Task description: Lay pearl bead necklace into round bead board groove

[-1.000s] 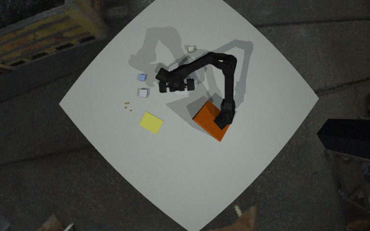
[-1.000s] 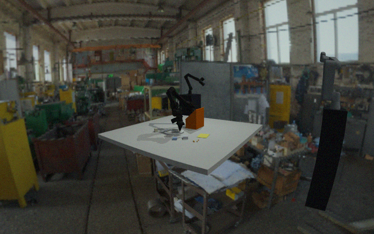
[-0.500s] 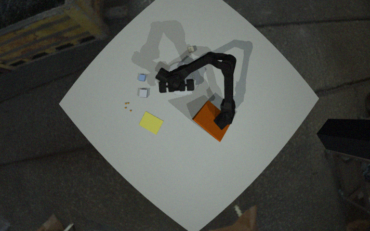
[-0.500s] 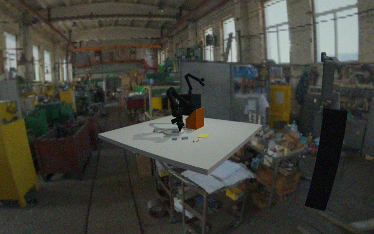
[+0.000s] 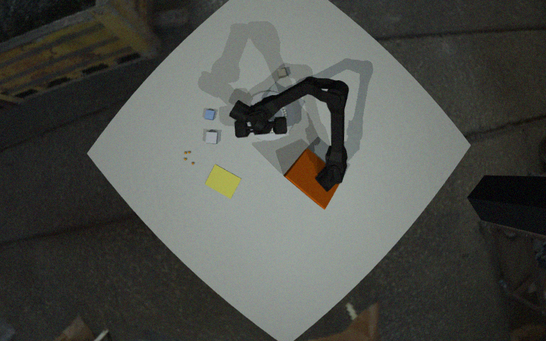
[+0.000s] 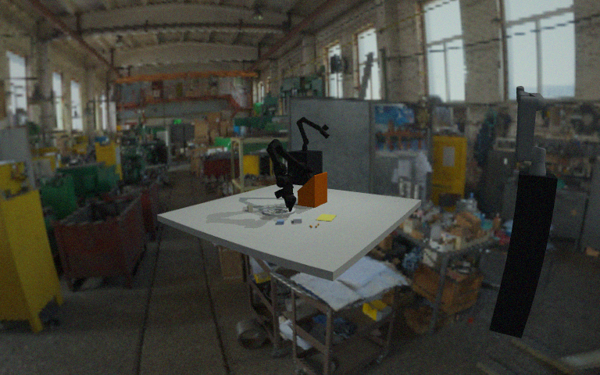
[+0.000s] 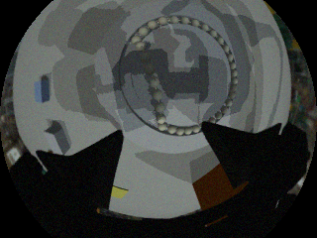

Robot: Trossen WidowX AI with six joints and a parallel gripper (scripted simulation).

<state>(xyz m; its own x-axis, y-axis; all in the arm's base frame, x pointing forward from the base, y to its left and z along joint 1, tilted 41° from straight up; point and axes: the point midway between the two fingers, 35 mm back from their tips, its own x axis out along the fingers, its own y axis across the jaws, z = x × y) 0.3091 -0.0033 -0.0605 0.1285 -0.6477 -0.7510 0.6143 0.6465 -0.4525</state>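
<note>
The round bead board (image 5: 271,137) (image 7: 163,142) lies flat on the table under the arm. The pearl bead necklace (image 7: 234,70) follows the groove along the top, the right and the bottom in the wrist view. On the left it leaves the groove and cuts inside it, running from the upper left down to the lower left; part of that stretch is in dark shadow. My gripper (image 5: 261,128) (image 6: 290,209) (image 7: 163,130) is open, its fingertips spread on either side of the lower stretch of beads, with nothing gripped. Whether the fingertips touch the board cannot be told.
An orange box with a sloped top (image 5: 304,177) (image 6: 312,192) (image 7: 213,189) stands near the arm's base. A blue cube (image 5: 210,114) (image 7: 39,91), a whitish cube (image 5: 211,137) (image 7: 58,138), a yellow square (image 5: 222,181) (image 6: 326,217) and several tiny orange pieces lie beside the board; a beige block (image 5: 282,72) sits beyond it.
</note>
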